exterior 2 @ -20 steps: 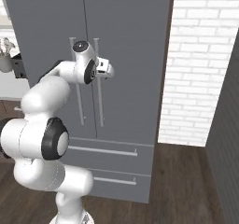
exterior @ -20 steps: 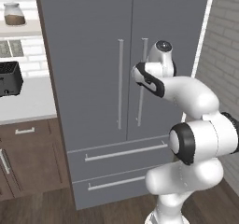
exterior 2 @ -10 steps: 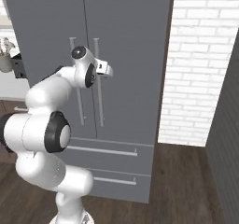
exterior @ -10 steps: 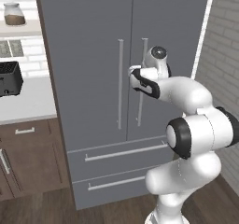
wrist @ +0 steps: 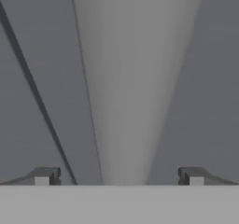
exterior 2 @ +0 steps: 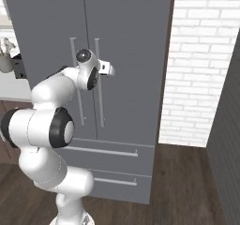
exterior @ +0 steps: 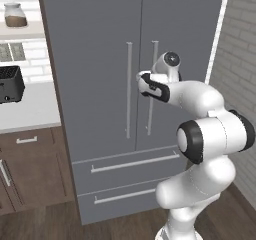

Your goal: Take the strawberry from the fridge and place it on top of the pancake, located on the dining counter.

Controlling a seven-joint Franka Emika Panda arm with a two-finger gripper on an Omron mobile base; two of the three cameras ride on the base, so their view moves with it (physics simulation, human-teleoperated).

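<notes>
Your arm [exterior: 200, 134] is built of glossy white, rounded, bulbous links, split by dark black bands at the joints, and it rises from a white pedestal. At the wrist you have a round white cap with a dark centre disc and a black collar. The gripper [wrist: 119, 176] ends in two small dark grey, blocky fingertips [wrist: 44, 175].

Fridge [exterior: 100, 59] doors both shut; the interior is closed off. Right door's bar handle [wrist: 126, 101] stands directly ahead between the spread fingers [wrist: 44, 175], with open gap on either side of it. Left door's handle [exterior: 128, 89] runs just beside, across the door seam. Brick wall [exterior 2: 201, 64] flanks the fridge on the right. Worktop [exterior: 27, 111] with toaster [exterior: 10, 84] lies off left.
</notes>
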